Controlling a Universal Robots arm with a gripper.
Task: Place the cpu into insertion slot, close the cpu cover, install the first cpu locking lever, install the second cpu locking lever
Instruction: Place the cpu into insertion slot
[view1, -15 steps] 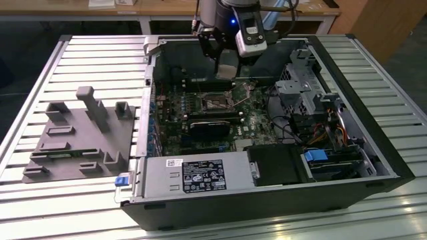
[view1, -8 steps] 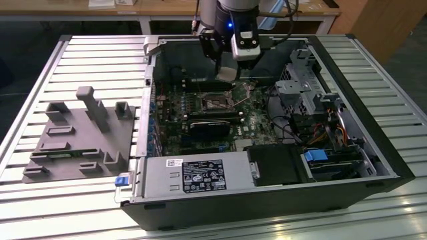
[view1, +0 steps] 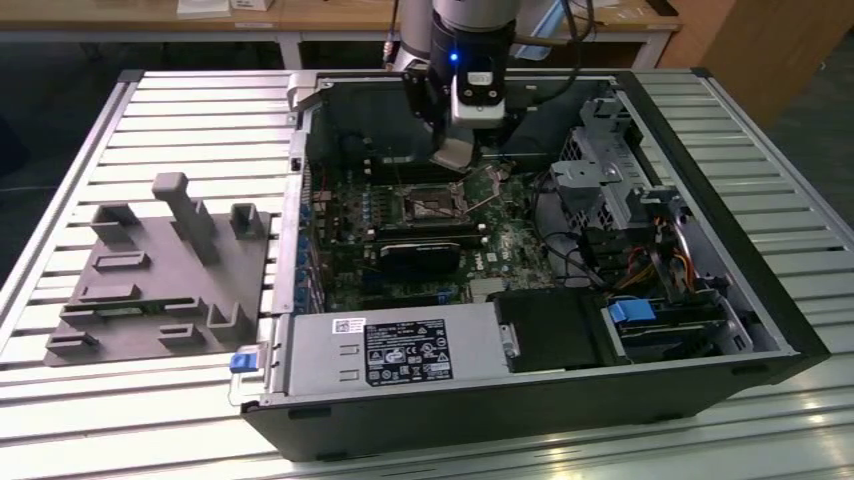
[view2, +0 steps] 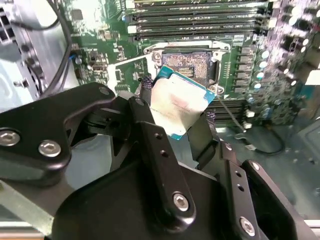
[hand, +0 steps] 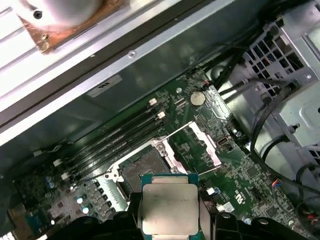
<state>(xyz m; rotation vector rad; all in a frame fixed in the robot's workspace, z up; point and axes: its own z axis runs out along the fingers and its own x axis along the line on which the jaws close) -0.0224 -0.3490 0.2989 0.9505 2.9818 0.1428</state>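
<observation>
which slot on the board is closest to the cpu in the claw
The square insertion slot, brownish in the middle, right by the held cpu; the long narrow memory slots lie beyond it.

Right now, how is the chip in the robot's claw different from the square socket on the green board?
The cpu has a pale silver-grey metal top; the insertion slot is dark-framed with a brownish centre. The cpu is clamped in the gripper, up in the air; the insertion slot sits fixed in the green motherboard, empty and uncovered. Both are square.
</observation>
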